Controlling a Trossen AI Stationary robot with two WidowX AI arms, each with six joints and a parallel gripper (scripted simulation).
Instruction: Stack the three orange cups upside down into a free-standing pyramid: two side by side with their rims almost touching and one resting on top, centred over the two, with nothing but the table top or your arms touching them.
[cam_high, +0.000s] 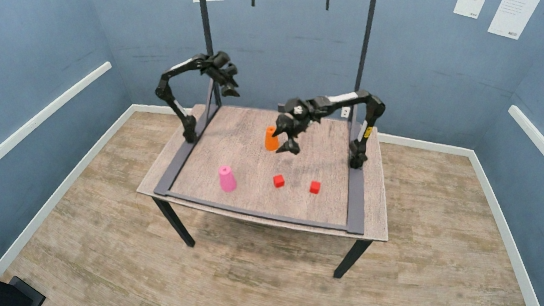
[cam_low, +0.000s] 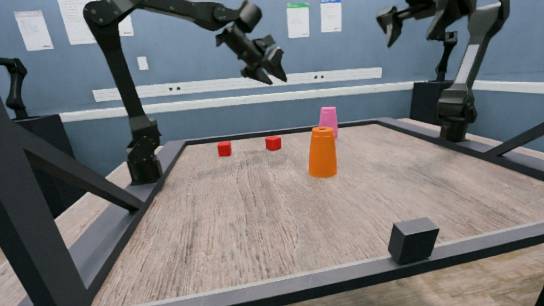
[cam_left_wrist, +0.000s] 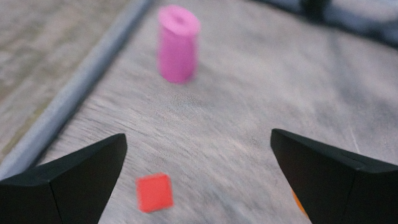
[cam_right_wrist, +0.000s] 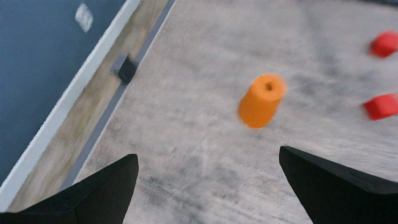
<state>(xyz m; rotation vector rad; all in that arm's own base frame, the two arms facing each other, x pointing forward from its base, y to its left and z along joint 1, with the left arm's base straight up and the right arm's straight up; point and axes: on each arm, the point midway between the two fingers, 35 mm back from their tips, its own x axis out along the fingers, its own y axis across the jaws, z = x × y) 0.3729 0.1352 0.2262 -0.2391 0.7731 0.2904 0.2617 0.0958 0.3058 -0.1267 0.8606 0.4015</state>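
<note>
One orange cup (cam_high: 271, 140) (cam_low: 323, 154) (cam_right_wrist: 261, 102) stands upside down on the table; a sliver shows in the left wrist view (cam_left_wrist: 298, 201), behind a finger. No other orange cup is visible. My left gripper (cam_high: 277, 143) (cam_low: 278, 81) (cam_left_wrist: 199, 138) is open and empty, high above the table; in the top view it appears just right of the cup. My right gripper (cam_high: 238, 91) (cam_low: 409, 42) (cam_right_wrist: 209, 157) is open and empty, raised on the other side, with the cup beyond its fingers in the right wrist view.
A pink cup (cam_high: 227, 180) (cam_low: 328, 120) (cam_left_wrist: 178, 47) stands upside down near the front edge. Two red cubes lie on the table, one (cam_high: 278, 181) (cam_low: 273, 143) nearer the pink cup and another (cam_high: 315, 187) (cam_low: 224, 148). A dark block (cam_low: 412, 241) (cam_right_wrist: 124, 68) sits on the back rail.
</note>
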